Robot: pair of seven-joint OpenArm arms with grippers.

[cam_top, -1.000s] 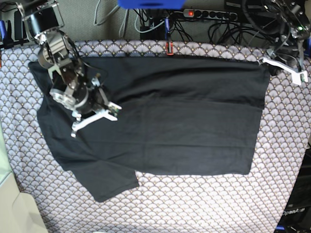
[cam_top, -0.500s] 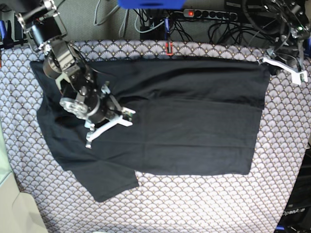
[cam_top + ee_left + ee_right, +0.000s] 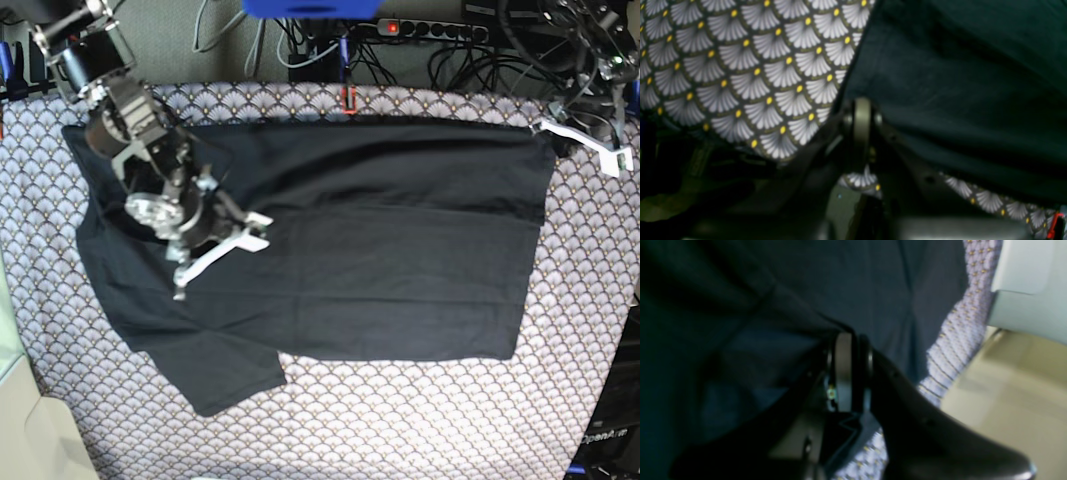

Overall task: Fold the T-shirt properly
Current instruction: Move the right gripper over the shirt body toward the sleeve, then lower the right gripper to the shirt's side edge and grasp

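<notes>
While the shirt (image 3: pixel 340 240) lies spread across the surface (image 3: pixel 400 420), the right claw (image 3: pixel 222 247) hovers closed above it, the left claw (image 3: pixel 585 140) closed beside its far corner, only the right gripping cloth.

**Readable text**

One faint light-grey marking shows, on a dark panel (image 3: pixel 608 438) at the base view's lower right edge, well apart from both arms. It seems to read "OpenArm"; the last letters are unclear. Nothing else is legible in any view.
</notes>
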